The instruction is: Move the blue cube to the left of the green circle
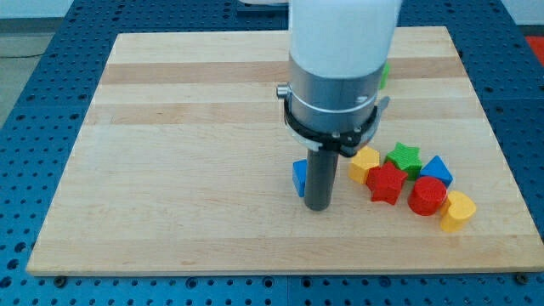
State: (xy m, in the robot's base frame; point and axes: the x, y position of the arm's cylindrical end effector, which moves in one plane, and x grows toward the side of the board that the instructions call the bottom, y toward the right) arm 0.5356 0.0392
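Observation:
A blue cube sits near the middle of the wooden board, mostly hidden behind the dark rod. My tip rests on the board, touching the cube's near side. A green block, probably the green circle, peeks out from behind the arm's white body towards the view's top right; its shape cannot be made out.
A cluster lies at the view's right: a yellow block, a green star, a red star, a blue triangular block, a red cylinder and a yellow heart. The board's edge runs along the bottom.

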